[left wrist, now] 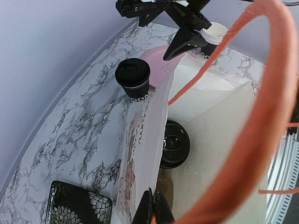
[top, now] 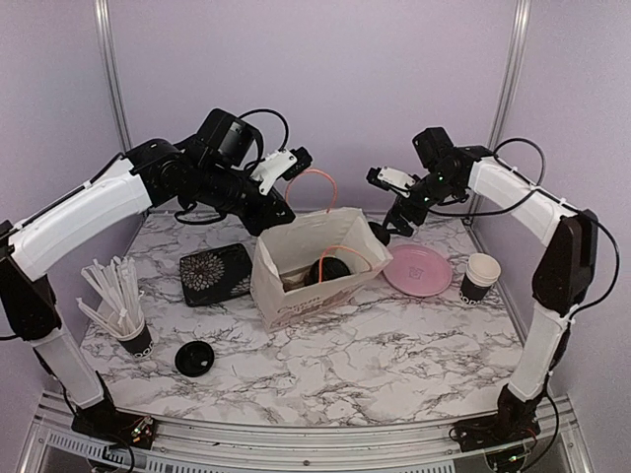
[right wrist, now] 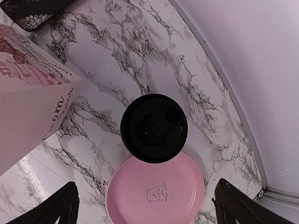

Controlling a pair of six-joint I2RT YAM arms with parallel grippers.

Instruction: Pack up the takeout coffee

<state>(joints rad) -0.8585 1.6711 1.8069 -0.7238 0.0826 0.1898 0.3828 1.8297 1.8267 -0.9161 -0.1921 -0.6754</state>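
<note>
- Black fingers of the left gripper are seen pinched together on the top rim of the white paper bag. The bag stands open at the middle of the marbled table.
- An orange handle of the bag is seen arcing just beside that grip.
- A first lidded cup of takeout coffee is pictured inside the bag, low against its far wall with its black lid showing. Whether it stands upright cannot be told.
- The right gripper is shown with its fingers spread wide apart. Nothing is held or touched.
- It hangs directly above a second lidded cup, which is seen upright on the table behind the bag. That cup is just beside the pink plate, between the plate and the bag's corner.
- An unlidded cup, white inside, is placed near the table's right edge, beyond the pink plate and apart from both grippers.
- A loose lid lies flat at the front left, near the black cup of white straws.
- A black floral tray rests just left of the bag.
</note>
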